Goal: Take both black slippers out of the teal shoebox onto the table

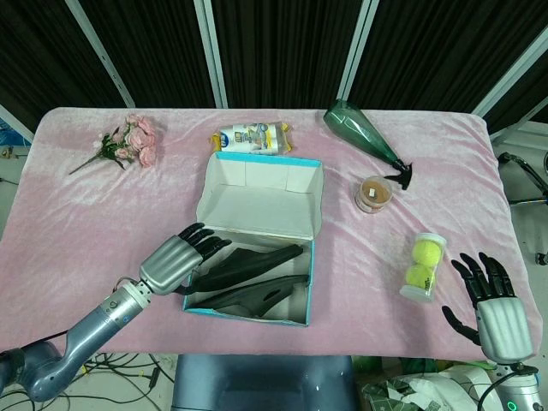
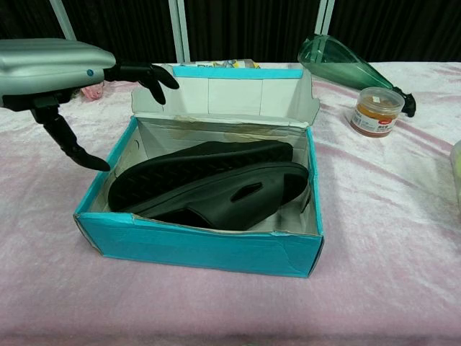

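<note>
The teal shoebox (image 1: 310, 282) (image 2: 216, 249) stands open in the middle of the pink table, its lid raised at the back. Two black slippers (image 1: 248, 261) (image 2: 209, 180) lie side by side inside it. My left hand (image 1: 184, 255) (image 2: 65, 68) hovers at the box's left wall with fingers spread, its dark fingertips over the left rim near the slippers' ends, holding nothing. My right hand (image 1: 492, 304) hovers open at the front right of the table, fingers spread, well away from the box.
A clear tube of tennis balls (image 1: 424, 267) stands left of my right hand. A small brown-filled jar (image 1: 374, 193) (image 2: 377, 110) and a green bottle (image 1: 364, 133) (image 2: 342, 61) lie behind right. A snack pack (image 1: 253, 139) sits behind the box, pink flowers (image 1: 128, 144) back left.
</note>
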Controlling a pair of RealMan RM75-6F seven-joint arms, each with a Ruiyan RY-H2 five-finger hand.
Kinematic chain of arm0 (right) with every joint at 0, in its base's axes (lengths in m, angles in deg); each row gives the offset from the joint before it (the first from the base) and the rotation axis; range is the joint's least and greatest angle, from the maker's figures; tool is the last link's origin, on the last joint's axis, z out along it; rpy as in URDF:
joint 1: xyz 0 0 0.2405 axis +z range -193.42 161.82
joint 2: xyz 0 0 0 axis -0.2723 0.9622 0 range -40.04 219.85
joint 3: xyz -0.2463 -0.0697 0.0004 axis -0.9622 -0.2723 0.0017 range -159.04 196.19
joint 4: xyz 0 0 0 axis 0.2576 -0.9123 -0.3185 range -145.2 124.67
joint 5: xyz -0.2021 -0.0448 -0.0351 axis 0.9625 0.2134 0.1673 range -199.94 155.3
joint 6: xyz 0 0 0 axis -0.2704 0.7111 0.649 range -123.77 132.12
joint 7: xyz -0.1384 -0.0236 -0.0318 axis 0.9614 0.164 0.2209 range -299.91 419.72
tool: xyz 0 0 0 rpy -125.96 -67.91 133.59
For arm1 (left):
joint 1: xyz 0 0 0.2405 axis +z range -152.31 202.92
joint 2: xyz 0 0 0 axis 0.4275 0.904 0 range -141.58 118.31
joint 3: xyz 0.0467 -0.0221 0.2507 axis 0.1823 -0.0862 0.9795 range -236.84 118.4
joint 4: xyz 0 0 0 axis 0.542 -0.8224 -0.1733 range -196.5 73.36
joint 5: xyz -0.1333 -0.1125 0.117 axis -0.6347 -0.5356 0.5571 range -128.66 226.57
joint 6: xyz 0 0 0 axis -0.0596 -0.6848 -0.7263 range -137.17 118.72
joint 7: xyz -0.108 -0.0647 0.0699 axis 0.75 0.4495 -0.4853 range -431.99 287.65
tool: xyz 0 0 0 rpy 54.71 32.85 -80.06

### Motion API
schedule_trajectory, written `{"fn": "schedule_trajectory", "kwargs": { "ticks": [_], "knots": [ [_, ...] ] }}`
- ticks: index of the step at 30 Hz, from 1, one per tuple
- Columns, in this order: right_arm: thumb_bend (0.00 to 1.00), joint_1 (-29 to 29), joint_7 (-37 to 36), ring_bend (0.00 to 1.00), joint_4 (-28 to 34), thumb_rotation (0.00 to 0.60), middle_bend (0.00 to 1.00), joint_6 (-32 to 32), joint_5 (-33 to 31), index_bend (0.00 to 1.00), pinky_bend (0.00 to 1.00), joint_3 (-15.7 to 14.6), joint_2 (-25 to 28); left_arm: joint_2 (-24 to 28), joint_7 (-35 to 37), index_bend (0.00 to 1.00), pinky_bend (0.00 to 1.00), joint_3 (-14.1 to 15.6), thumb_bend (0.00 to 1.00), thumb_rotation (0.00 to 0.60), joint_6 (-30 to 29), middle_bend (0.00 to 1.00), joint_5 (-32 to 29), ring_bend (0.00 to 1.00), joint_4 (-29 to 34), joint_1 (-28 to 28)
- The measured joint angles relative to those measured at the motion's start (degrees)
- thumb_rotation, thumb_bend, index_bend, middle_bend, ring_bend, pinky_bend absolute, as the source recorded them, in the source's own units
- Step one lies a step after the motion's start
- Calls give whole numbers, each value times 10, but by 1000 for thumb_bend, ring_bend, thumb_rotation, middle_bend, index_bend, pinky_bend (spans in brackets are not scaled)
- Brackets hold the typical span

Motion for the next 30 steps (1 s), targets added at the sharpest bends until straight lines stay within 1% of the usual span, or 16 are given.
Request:
{"fn": "schedule_trajectory", "kwargs": {
  "ticks": [9,17,27,30],
  "knots": [
    [161,1,0,16,1,600,122,-5,-1,185,91,0,4,-48,-23,73,181,4,32,600,1,174,-46,123,-22,-14],
    [161,-5,-11,17,-7,600,122,3,-5,185,91,1,4,-102,-48,75,220,5,41,600,7,175,-93,123,-51,-34],
    [161,-11,-16,16,-12,600,122,7,-9,185,91,1,3,-176,-76,79,291,3,112,600,7,177,-134,123,-91,-61],
    [161,-12,-14,17,-11,600,122,7,-10,185,91,1,4,-203,-92,109,358,4,185,600,8,197,-147,148,-114,-71]
  ]
}}
